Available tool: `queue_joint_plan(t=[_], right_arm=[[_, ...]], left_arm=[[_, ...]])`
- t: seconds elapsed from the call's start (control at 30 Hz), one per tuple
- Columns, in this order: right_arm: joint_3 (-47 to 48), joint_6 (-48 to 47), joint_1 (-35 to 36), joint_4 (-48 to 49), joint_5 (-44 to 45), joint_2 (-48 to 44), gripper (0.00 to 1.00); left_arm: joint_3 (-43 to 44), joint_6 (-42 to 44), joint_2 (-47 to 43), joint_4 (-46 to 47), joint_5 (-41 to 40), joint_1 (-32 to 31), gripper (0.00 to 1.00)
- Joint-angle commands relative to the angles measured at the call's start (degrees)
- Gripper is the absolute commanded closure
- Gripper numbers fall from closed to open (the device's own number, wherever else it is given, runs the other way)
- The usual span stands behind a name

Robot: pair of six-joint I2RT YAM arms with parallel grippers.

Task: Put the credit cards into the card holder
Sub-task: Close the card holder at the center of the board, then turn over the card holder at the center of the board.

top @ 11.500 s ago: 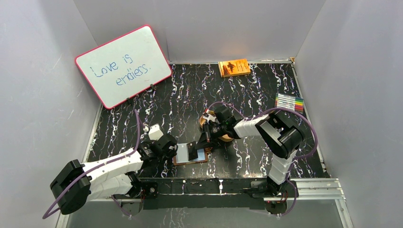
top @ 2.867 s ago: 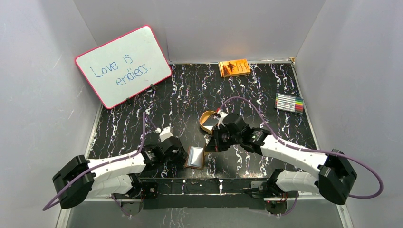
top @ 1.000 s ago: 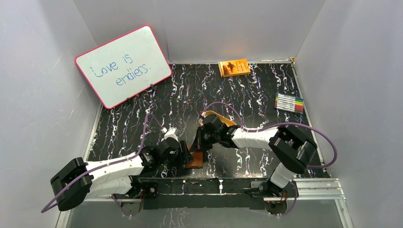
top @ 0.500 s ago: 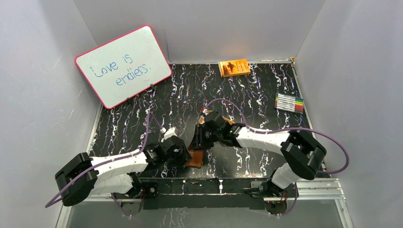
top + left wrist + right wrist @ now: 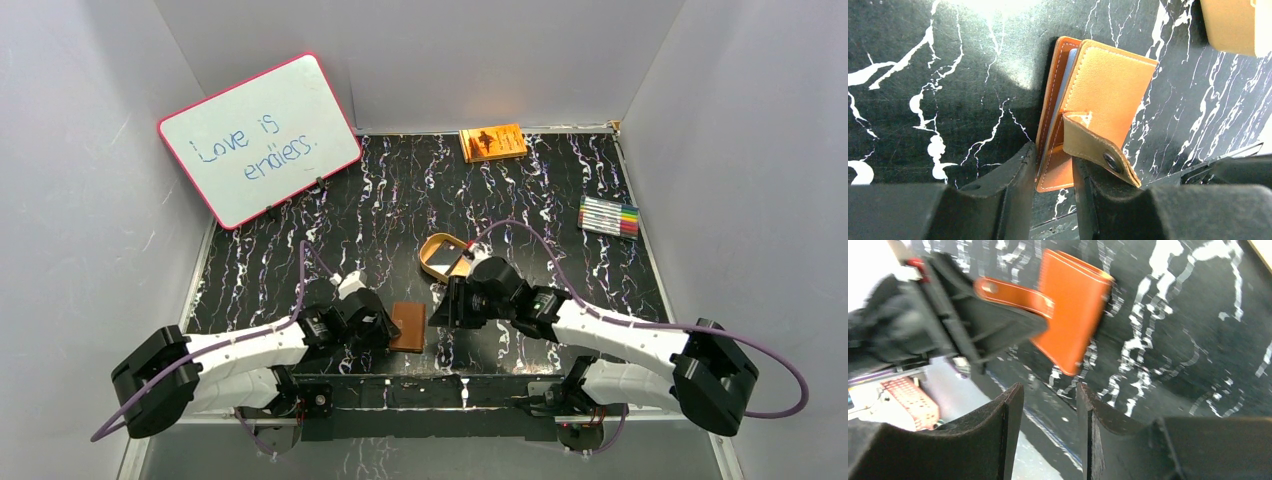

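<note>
The brown leather card holder [image 5: 407, 326] lies folded near the table's front edge, its snap strap [image 5: 1098, 150] loose. A pale credit card edge [image 5: 1066, 80] shows between its layers. My left gripper [image 5: 385, 327] reaches in from the left, and in the left wrist view the left gripper [image 5: 1052, 157] pinches the card holder's [image 5: 1108, 85] near corner, with the strap draped over one finger. My right gripper [image 5: 437, 305] stands open just right of the card holder [image 5: 1073, 310]. In the right wrist view the right gripper [image 5: 1048, 390] has nothing between its fingers.
A tan oval tray [image 5: 432, 246] sits just behind the right gripper, with something glossy in it that I cannot make out. Whiteboard [image 5: 260, 140] at back left, orange book [image 5: 492, 142] at the back, markers [image 5: 609, 215] at right. The table's front rail [image 5: 500, 385] is close by.
The right gripper opened, let go of the card holder and drew back to the right. The holder now lies folded flat. The left fingers closed in on its corner.
</note>
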Motion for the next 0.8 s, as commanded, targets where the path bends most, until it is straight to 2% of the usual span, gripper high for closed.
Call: queue_joint_plan(t=[0.0, 0.2, 0.43, 0.77], right_arm=[[-5.27, 2.73, 0.24, 7.97, 3.31, -0.03, 0.49], [-10.29, 7.39, 0.21, 19.34, 2.95, 3.37, 0.45], [-10.93, 10.10, 0.39, 25.19, -0.75, 10.17, 0.41], [-11.61, 11.88, 2.22, 28.21, -1.81, 15.63, 0.41]], left_arm=[[-3.77, -1.59, 0.71, -9.14, -3.29, 0.04, 0.74], [-4.25, -3.27, 2.22, -8.65, -2.43, 0.05, 0.77], [-5.53, -5.51, 1.01, -9.73, -2.85, 0.05, 0.82], [-7.32, -7.86, -1.16, -10.73, -3.21, 0.04, 0.85]])
